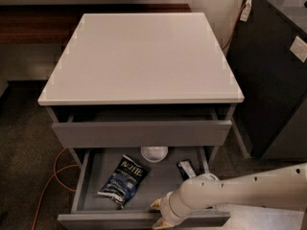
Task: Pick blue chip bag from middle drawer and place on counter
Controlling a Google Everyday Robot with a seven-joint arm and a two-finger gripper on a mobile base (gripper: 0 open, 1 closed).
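Observation:
The middle drawer (pixel 144 219) stands pulled open below the white counter (pixel 141 56). Inside it, toward the left, the blue chip bag (pixel 123 180) lies flat with its white lettering up. My gripper (pixel 159 214) is at the drawer's front edge, right of the bag and a short way from it, on the white arm (pixel 240 193) that reaches in from the right. Nothing is held up in the air.
A white round bowl (pixel 154 153) sits at the back of the drawer and a small black packet (pixel 186 169) lies to its right. The upper drawer (pixel 141 133) is slightly open. A dark cabinet (pixel 273 80) stands right. An orange cable (pixel 53 176) runs on the carpet at left.

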